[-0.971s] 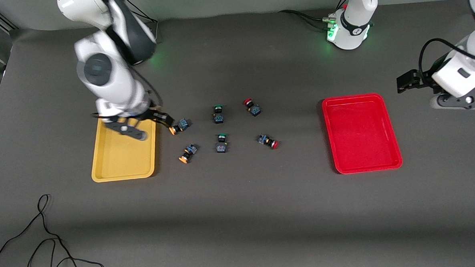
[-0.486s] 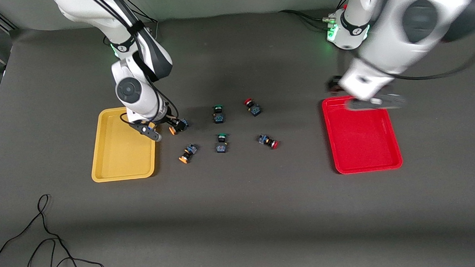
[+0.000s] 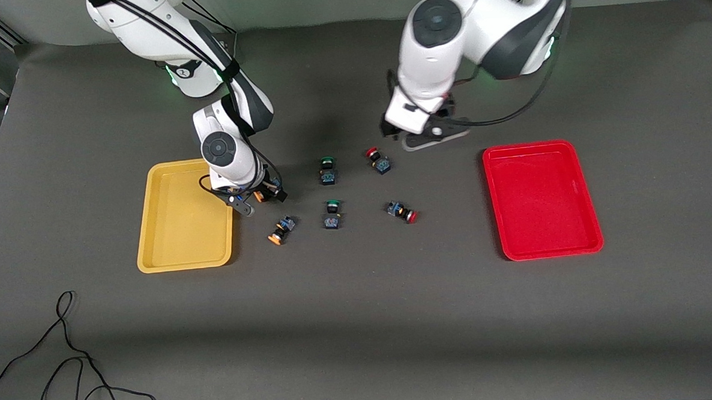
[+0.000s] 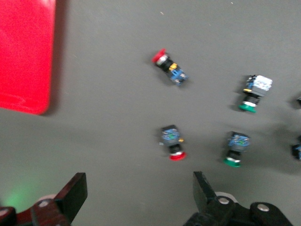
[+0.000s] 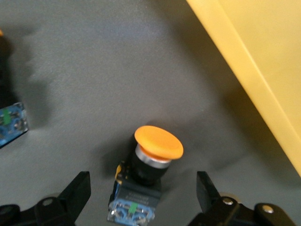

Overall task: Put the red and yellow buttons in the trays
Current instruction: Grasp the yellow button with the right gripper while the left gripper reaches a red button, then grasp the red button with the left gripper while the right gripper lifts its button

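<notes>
An orange-yellow-capped push-button switch lies on its side on the dark table just beside the yellow tray, at the right arm's end of the table. In the right wrist view its long axis is seen running from the round cap to the black-and-blue body, and the switch is framed between the two spread fingers of the right gripper, which are not touching it; nothing is held. The right gripper is set low over this switch, so a short descent and a closing of the jaws across the body seem to be called for, followed by a short carry to the yellow tray. A second orange-yellow-capped switch lies on the table nearer to the front camera. Toward the middle of the table, two green-capped switches are seen, one nearer to the camera than the other. Toward the left arm's end, two red-capped switches lie on their sides, well apart from the red tray. The left gripper hangs above the table near the farther red-capped switch, its fingers spread wide and empty; in its wrist view that switch is seen ahead of the jaws, not yet between them. Both trays appear empty, so no button is judged to be placed yet.
</notes>
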